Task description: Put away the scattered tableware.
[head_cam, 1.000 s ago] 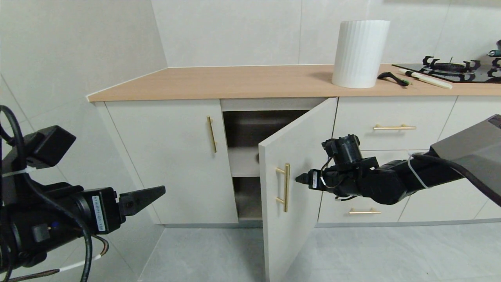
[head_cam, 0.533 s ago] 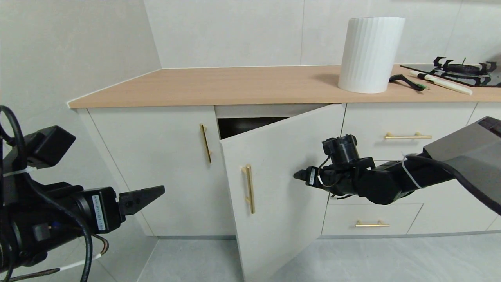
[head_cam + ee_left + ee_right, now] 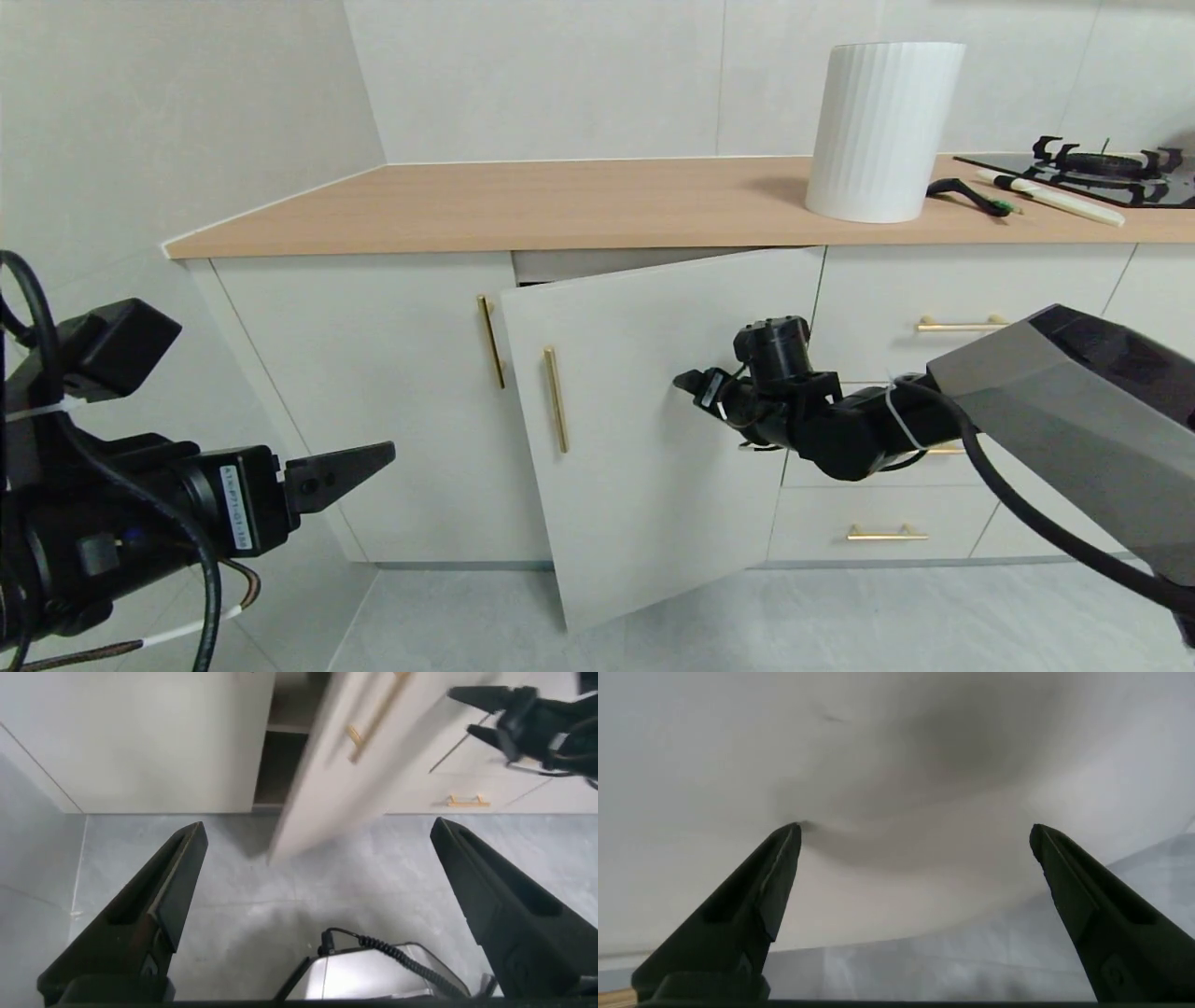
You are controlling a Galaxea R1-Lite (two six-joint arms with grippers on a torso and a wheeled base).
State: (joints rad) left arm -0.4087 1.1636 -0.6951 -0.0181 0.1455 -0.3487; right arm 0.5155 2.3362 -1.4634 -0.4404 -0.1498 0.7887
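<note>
Pale tiled walls [image 3: 532, 75] stand behind a long wooden counter [image 3: 560, 201], white cupboards [image 3: 364, 373] with gold handles [image 3: 962, 324] sit under it, one door [image 3: 635, 485] hangs partly open, and the floor [image 3: 747, 616] is grey.

Cabinet door [image 3: 653, 420]: plain off-white panel with a vertical brass handle [image 3: 555, 399] near its free edge. It is hinged on the right and stands ajar at a small angle, with a dark gap along its top under the counter [image 3: 560, 201]. A white ribbed cylinder [image 3: 882, 131] stands upright on the counter above the hinge side. Two utensils lie flat just right of it: a black-handled one [image 3: 966, 194] close to the cylinder's base, and a long cream one [image 3: 1055, 199] beside that, by the hob's [image 3: 1102, 173] front edge.
</note>
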